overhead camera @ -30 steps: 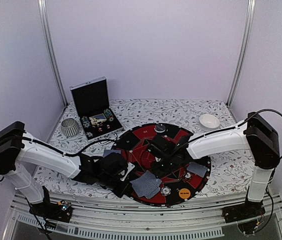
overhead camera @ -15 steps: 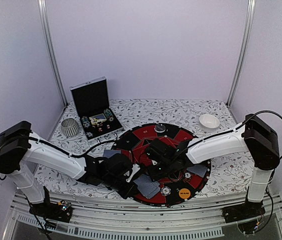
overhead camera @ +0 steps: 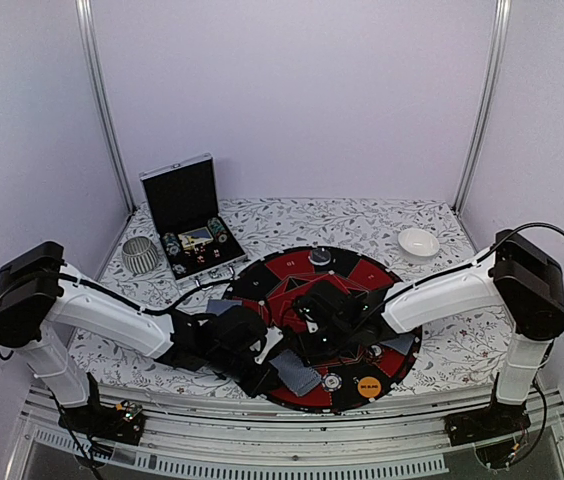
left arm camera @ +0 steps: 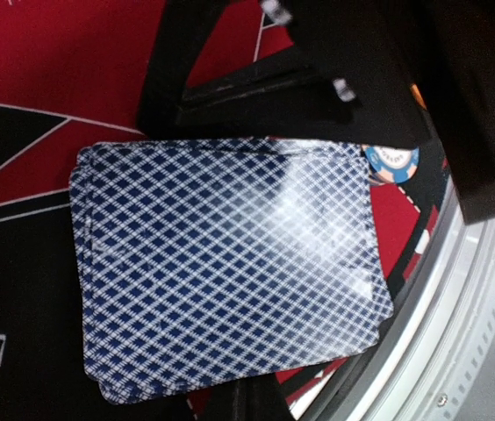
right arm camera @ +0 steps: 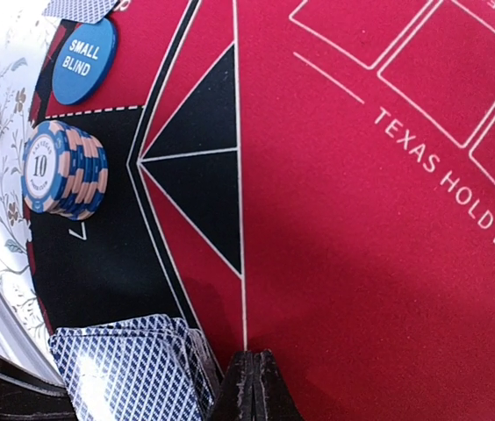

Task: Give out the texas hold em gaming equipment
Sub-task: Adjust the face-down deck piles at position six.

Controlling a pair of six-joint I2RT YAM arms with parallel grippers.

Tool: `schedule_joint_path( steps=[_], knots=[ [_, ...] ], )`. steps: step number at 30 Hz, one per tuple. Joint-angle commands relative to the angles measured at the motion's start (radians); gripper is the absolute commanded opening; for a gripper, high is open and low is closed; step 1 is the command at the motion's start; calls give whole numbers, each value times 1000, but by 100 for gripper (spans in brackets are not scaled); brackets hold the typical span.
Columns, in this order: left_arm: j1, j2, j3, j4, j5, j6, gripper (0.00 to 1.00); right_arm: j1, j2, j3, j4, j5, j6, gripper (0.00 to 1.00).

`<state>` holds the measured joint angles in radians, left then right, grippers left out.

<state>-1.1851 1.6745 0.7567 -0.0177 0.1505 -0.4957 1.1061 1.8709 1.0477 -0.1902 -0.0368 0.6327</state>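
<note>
Since a second ago the right arm has been swung down and leftward across the mat [overhead camera: 367,272], so its right claw [right arm camera: 249,386] is now parked just beside the deck of cards [left arm camera: 221,263]. The left arm has been nudged slightly inward.

The right claw is seen clenched at the bottom centre of its own view, pads pressed together with nothing between them. The left claw [overhead camera: 267,368] appears to be closed at the deck's lower edge, though its fingers are mostly hidden beneath the cards. The deck lies at the mat's near rim, lower centre of the overhead view.

Trouble could be caused here. If the closed tip is driven into the loosely squared deck, several slick cards could be dragged off together or spilled onto the bench [overhead camera: 462,340]. The chip stack [right arm camera: 61,171] could also be toppled by a wide sweep.

The cards are glossy, lattice-printed and round-cornered. The mat looks matte and felt-like. The chips are blue discs with peach stripes, and the small-blind button [right arm camera: 85,61] is a flat blue disc.
</note>
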Motion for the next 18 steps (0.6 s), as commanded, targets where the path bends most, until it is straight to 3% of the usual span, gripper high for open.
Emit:
schedule_joint_path(
  steps=[1,6,14,18],
  knots=[
    [-15,-19,3,52,2,34,0,12,-33,-31,10,-50,3,2],
    [-14,-66,-32,48,-2,30,0,-11,-97,-57,-35,5,-6,7],
    [-14,-98,-65,26,9,37,5,-22,-180,-50,-97,60,-49,24],
    [-13,-185,-68,-2,40,59,10,-21,-231,-51,-116,55,-91,33]
  ],
)
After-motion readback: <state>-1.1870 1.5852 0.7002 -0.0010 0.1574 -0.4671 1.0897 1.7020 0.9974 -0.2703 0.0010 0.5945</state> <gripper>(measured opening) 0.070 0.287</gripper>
